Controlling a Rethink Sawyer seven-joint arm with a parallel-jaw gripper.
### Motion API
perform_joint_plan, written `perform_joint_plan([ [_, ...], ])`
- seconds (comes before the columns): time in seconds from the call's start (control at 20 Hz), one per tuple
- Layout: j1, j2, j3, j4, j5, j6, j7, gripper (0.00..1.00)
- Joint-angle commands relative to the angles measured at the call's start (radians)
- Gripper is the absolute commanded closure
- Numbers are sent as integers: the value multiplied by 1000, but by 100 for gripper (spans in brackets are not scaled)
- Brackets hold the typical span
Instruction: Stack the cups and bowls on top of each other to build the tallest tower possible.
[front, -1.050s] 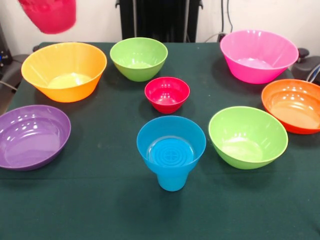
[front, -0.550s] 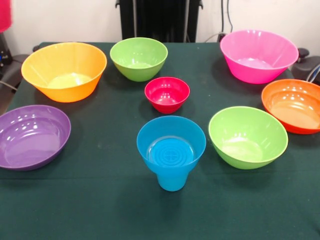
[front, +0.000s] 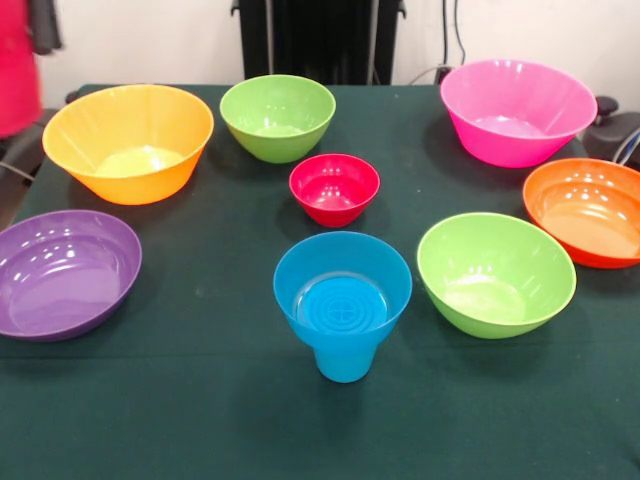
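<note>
eight bowls (front: 334, 188), one sky-blue cup (front: 345, 362), one table (front: 200, 400)

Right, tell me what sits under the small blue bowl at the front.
The small blue bowl rests on a sky-blue cup; only the cup's lower part shows below the bowl. Through the bowl's bottom a ringed pattern appears. The cup's rim and inside are covered, so whatever it holds cannot be seen.

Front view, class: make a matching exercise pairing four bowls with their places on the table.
Column one:
1. pink bowl
2. purple bowl
3. small red bowl
4. small blue bowl

Column two:
A. left edge
B. sitting on the sky-blue cup
C. far right corner
D. middle of the table

Pairs: 1-C, 2-A, 3-D, 4-B
</note>
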Motion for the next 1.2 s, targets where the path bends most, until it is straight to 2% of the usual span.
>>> perform_joint_plan([
  [0.05,102,52,-87,69,-19,-46,232,100],
  [0.75,164,45,-136,132,-28,-120,348,100],
  [1.2,250,60,-222,137,-25,-158,458,100],
])
